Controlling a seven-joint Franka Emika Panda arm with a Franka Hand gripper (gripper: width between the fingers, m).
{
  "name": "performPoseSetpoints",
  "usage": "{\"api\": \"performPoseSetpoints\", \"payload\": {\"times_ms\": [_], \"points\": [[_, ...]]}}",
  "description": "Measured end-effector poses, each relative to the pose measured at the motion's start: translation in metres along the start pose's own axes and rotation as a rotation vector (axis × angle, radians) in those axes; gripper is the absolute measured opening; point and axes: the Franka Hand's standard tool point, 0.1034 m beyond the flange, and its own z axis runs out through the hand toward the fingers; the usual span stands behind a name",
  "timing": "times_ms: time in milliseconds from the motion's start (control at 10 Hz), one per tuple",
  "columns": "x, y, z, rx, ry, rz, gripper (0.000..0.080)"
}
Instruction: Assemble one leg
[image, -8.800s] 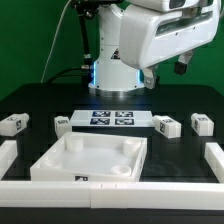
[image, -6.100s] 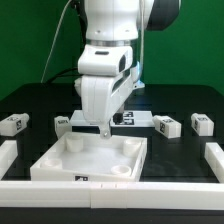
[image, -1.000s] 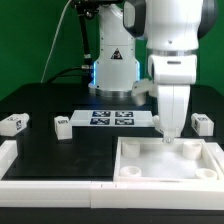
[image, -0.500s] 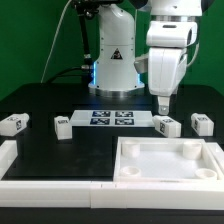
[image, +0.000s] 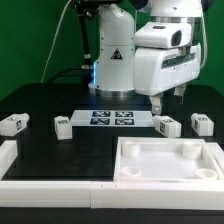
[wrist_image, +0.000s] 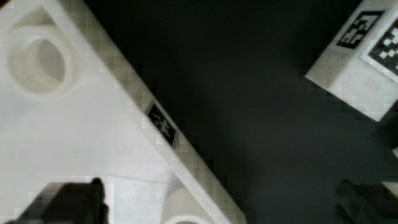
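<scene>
Two legs (image: 62, 126) either side of the marker board (image: 111, 119); tabletop (image: 168, 160) in front

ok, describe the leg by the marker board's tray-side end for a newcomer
Find the big white tray at the front. Behind it lies the marker board; the leg is the small tagged white block at that board's end on the exterior view's right. The next leg sits farther out, clear of the board.

A robotics lab: green backdrop (image: 30, 40), black table (image: 40, 105), marker board (image: 112, 119).
</scene>
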Motion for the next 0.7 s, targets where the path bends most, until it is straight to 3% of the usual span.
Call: {"api": "performPoseSetpoints", "payload": {"times_ms": [100, 500, 700], "points": [[-0.003, -0.012, 0.004, 0.025, -0.008, 0.21, 0.0649], [0.018, -0.057, 0.006, 0.068, -0.018, 0.719, 0.0649], [0.02, -0.061, 0.006, 0.07, -0.022, 0.708, 0.0649]]}}
